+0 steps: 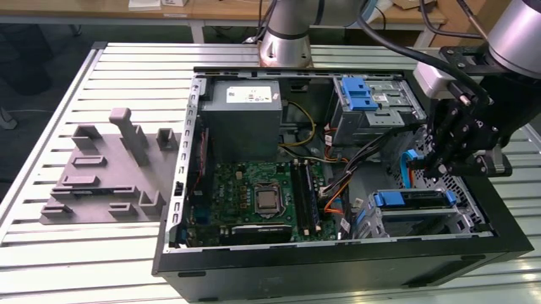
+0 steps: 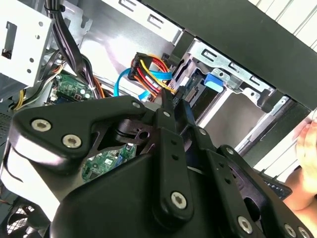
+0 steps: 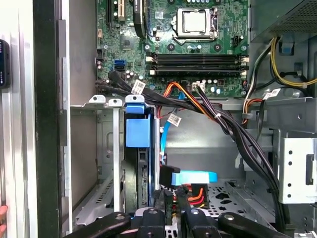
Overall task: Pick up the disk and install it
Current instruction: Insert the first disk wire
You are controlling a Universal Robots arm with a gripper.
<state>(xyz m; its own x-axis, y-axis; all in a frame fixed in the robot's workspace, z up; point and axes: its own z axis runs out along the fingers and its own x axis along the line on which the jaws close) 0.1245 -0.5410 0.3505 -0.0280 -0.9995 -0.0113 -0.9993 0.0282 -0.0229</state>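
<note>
The disk [image 1: 420, 199] sits in the drive bay at the front corner of the open computer case [image 1: 338, 256], on the exterior view's right. Its blue carrier end [image 3: 137, 132] faces into the case and also shows in the second wrist view [image 2: 216, 82]. My gripper [image 1: 439, 170] hangs just above and behind that bay, inside the case. Its fingers [image 3: 157, 201] stand close together with nothing held between them. A blue data cable with a black plug [image 3: 169, 176] lies right in front of the fingertips, and red and yellow power wires [image 2: 148, 64] run beside it.
The motherboard [image 1: 262, 196] covers part of the case floor. A grey power supply [image 1: 245, 117] and an upper drive cage with a blue latch [image 1: 365, 95] stand at the back. A grey fixture plate [image 1: 106, 174] lies on the slatted table. A person's hand [image 2: 308, 163] is at the case's outer side.
</note>
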